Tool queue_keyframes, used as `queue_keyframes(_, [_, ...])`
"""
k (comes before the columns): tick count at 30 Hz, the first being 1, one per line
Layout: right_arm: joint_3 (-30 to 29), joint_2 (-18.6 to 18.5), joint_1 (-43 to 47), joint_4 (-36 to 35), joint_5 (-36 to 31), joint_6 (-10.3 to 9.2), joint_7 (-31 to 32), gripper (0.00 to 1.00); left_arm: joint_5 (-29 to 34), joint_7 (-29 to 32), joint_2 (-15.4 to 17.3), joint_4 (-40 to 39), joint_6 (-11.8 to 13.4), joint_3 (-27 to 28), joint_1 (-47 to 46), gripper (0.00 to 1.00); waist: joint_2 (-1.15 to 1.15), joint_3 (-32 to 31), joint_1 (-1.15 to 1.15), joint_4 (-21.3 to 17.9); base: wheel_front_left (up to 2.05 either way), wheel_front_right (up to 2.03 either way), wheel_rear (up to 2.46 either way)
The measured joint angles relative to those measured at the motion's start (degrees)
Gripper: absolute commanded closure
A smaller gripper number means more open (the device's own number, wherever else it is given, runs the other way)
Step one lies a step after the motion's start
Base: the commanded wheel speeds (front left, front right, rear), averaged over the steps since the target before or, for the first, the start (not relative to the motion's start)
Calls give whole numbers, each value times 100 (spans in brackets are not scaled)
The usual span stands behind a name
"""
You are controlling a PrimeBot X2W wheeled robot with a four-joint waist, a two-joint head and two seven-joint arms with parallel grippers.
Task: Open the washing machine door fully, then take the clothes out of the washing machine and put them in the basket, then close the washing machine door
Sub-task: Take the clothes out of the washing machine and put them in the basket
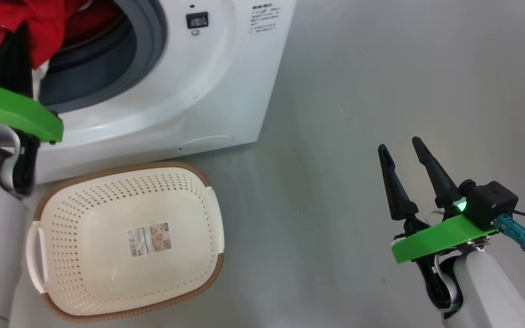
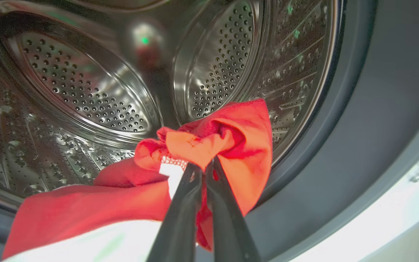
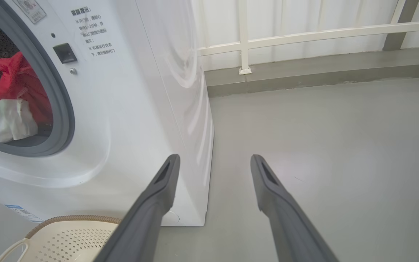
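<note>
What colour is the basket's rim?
Brown with a woven look, on the cream basket; the head view shows it best.

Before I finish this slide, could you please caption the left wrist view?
The left gripper pinches the red clothes before the perforated steel drum of the washing machine.

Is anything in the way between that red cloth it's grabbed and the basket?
Nothing visible. The left gripper is shut on the clothes at the machine opening; they need only clear the grey ring. The basket stands open on the floor right below.
</note>
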Motion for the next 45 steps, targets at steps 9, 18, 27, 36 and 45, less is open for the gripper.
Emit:
queue_keyframes(9, [-105, -1, 94, 35, -48, 0, 0, 0, 480, 1, -301, -1082, -1, 780, 706, 100, 0, -315, 0, 203, 0, 0, 0])
queue_keyframes(18, [-132, 0, 251, 71, -49, 0, 0, 0, 636, -1, -514, -1986, -10, 1105, 1238, 100, 0, -560, 0, 332, 0, 0, 0])
queue_keyframes(27, [-169, 0, 439, 77, -77, 0, 0, 0, 634, -1, -619, -3087, -10, 1324, 1917, 100, 0, -749, 0, 455, 0, 0, 0])
queue_keyframes(36, [-205, -1, 495, 82, -149, 0, 0, 0, 664, -43, -713, -4284, -10, 1521, 2563, 100, 0, -893, 0, 591, 0, 0, 0])
queue_keyframes(45, [-222, -13, 603, 78, -149, 0, 0, 0, 678, -47, -854, -5379, -10, 1647, 3173, 100, 0, -977, 0, 689, 0, 0, 0])
